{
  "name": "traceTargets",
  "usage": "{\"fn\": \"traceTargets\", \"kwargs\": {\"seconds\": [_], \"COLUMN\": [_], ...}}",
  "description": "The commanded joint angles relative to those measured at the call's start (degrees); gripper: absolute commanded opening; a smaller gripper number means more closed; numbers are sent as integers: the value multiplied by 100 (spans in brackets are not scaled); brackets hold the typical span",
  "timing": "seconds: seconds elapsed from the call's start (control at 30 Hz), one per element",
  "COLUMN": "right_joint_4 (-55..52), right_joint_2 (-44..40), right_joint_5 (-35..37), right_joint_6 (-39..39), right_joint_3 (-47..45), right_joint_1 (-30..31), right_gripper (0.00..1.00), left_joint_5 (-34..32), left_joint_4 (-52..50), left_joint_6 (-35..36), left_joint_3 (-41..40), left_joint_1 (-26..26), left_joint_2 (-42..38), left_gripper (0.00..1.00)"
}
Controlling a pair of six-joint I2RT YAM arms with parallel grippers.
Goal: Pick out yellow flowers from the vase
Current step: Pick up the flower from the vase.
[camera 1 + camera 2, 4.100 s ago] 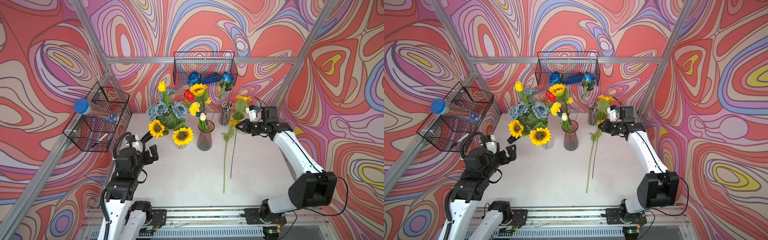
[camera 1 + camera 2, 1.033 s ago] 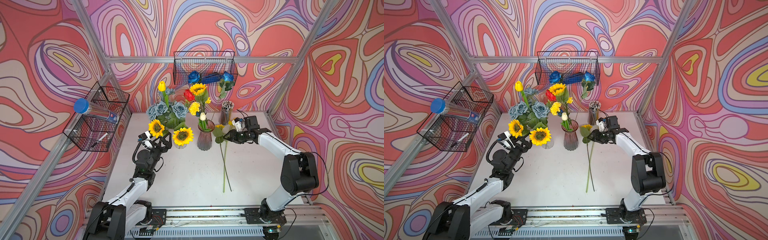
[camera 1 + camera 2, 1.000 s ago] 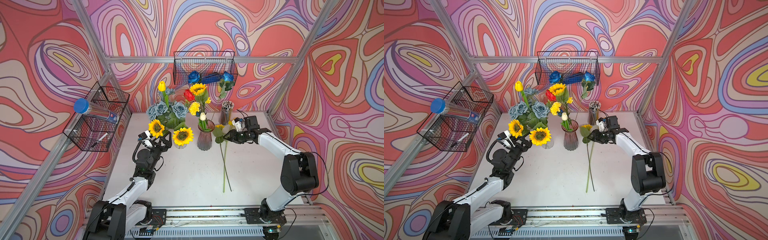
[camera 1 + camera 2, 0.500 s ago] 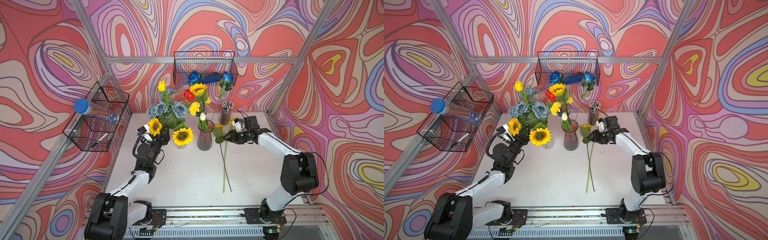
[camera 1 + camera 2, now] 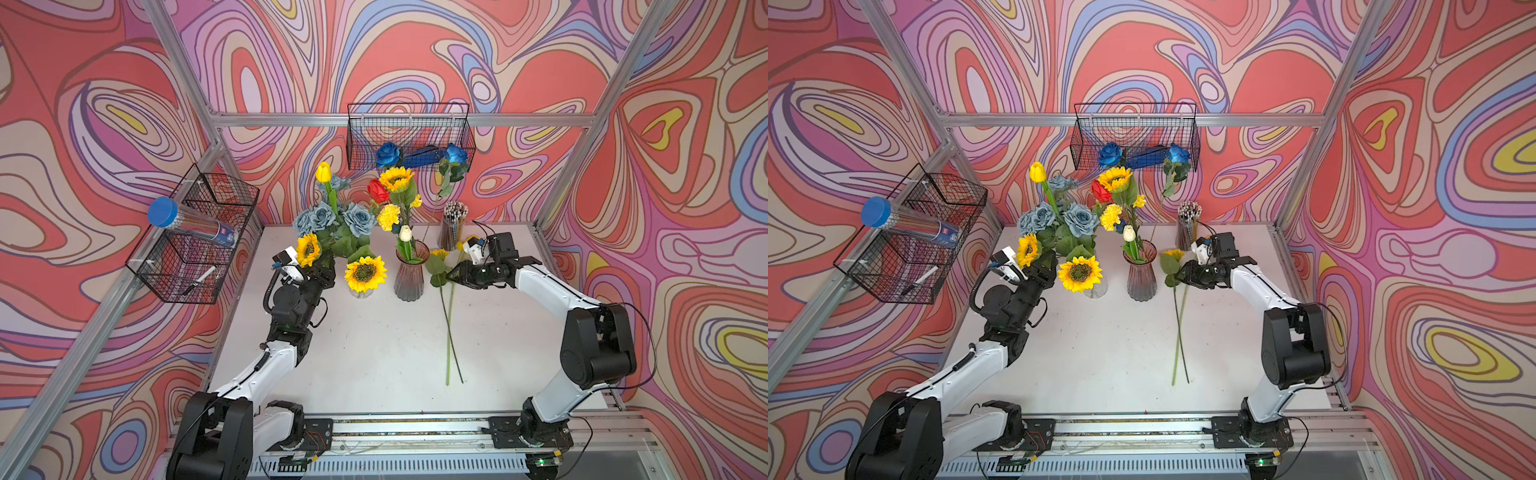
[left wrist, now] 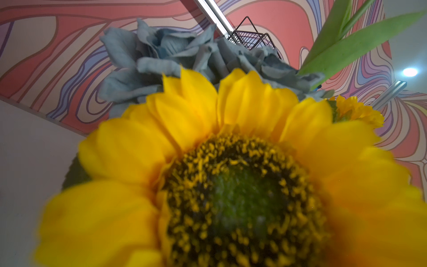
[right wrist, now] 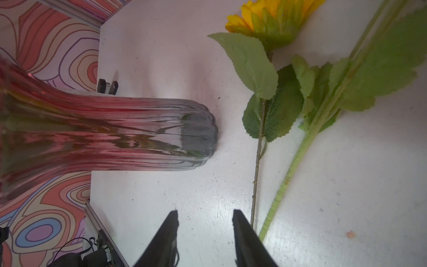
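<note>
Two vases stand mid-table. The clear vase [image 5: 361, 293] holds grey-blue roses, a yellow tulip [image 5: 323, 172] and two sunflowers. My left gripper [image 5: 323, 271] sits right under the left sunflower [image 5: 308, 249], its jaws hidden by leaves. That bloom [image 6: 231, 185] fills the left wrist view. The pink ribbed vase [image 5: 409, 276] holds a sunflower, a yellow carnation, a red rose and a white tulip. My right gripper [image 7: 204, 215] is open and empty beside this vase [image 7: 115, 134], next to two yellow flowers [image 5: 439, 253] lying on the table, stems [image 7: 288, 171] toward the front.
A wire basket [image 5: 409, 141] on the back wall holds blue roses. Another wire basket [image 5: 195, 232] on the left wall carries a blue-capped tube. A cup of pencils [image 5: 452, 224] stands behind my right gripper.
My left arm has pushed forward and up to the left sunflower, which shifted slightly left. The right arm has moved down and laid one of the two flowers on the table, and its gripper has opened.
</note>
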Motion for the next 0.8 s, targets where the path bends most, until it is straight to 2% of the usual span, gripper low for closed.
{"fn": "traceTargets", "kwargs": {"seconds": [0.0,0.4,0.47,0.77], "right_joint_4": [-100,-126,-141,-152], "right_joint_2": [76,85,80,59], "right_joint_5": [-43,-59,-60,-79], "right_joint_6": [-82,-82,-105,-103], "right_joint_3": [165,247,246,262], "right_joint_1": [-9,-7,-12,-11], "right_gripper": [42,42,42,42], "left_joint_5": [-47,-102,-107,-137], "left_joint_4": [18,-522,-652,-1211], "left_joint_6": [74,371,434,710], "left_joint_3": [141,180,428,676], "left_joint_1": [-8,-13,-11,-8], "left_joint_2": [-172,-603,-697,-955], "left_gripper": [29,18,15,11]}}
